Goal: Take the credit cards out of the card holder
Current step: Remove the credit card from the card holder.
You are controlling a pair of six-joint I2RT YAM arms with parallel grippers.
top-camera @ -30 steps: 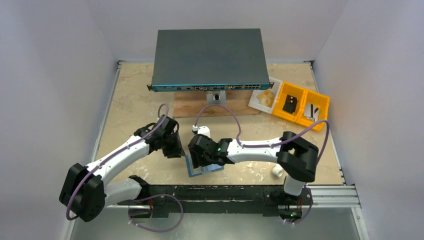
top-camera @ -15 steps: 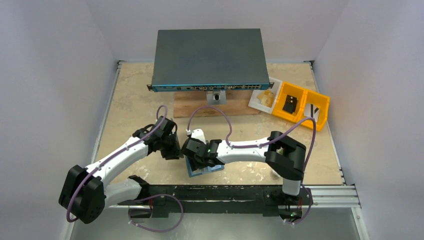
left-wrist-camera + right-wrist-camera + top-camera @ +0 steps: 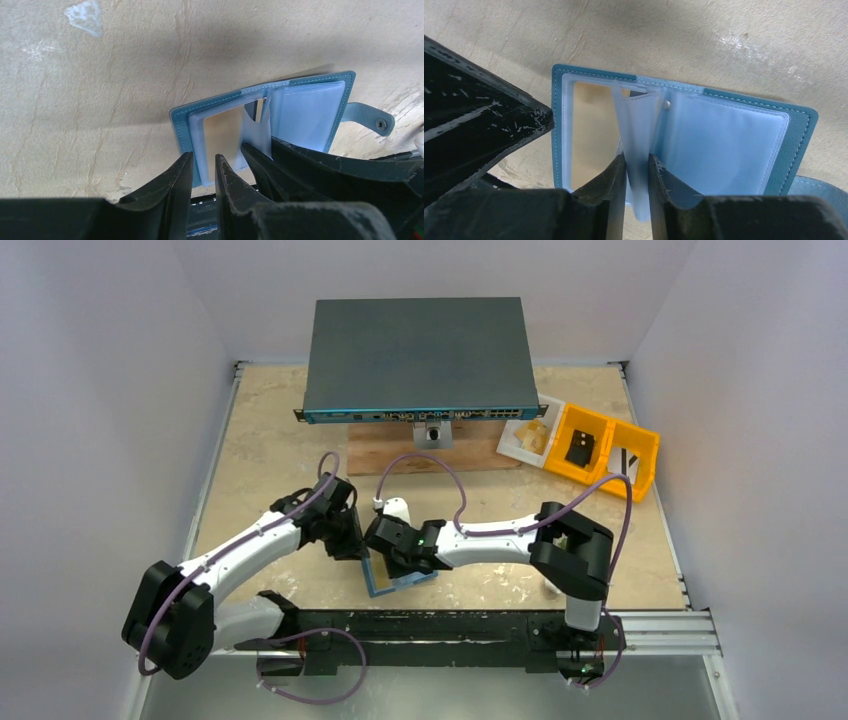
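Card holder (image 3: 799,131) open mid-frame; we see right gripper (image 3: 636,160) pinching clear sleeve (image 3: 640,127), left gripper (image 3: 204,162) narrow at its edge, grip unclear.

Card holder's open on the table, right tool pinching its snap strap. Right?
Wrong object. The right tool is pinching a translucent inner sleeve of the card holder; the snap strap lies free at the side. The right wrist view shows the pinch. The holder is open on the table, as stated.
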